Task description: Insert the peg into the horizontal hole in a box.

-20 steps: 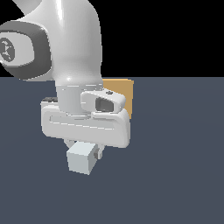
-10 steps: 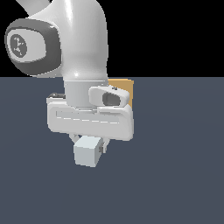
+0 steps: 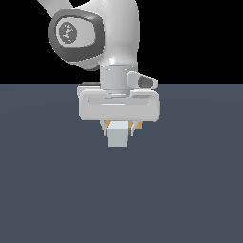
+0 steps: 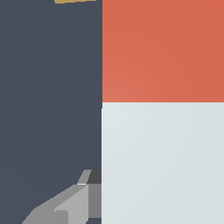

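Right under my wrist, at 6 o'clock from it in the exterior view, my gripper (image 3: 118, 127) is squeezed shut on the peg (image 3: 118, 134). The peg's pale grey end sticks out between my fingers, up off the dark floor (image 3: 57, 190). Little bits of the tan box (image 3: 108, 123) peek out on both sides of the peg, behind my fingers. In the wrist view the peg (image 4: 162, 162) looks huge, grey near me and red-orange farther away. A thin strip of the box (image 4: 74, 1) shows at the edge.
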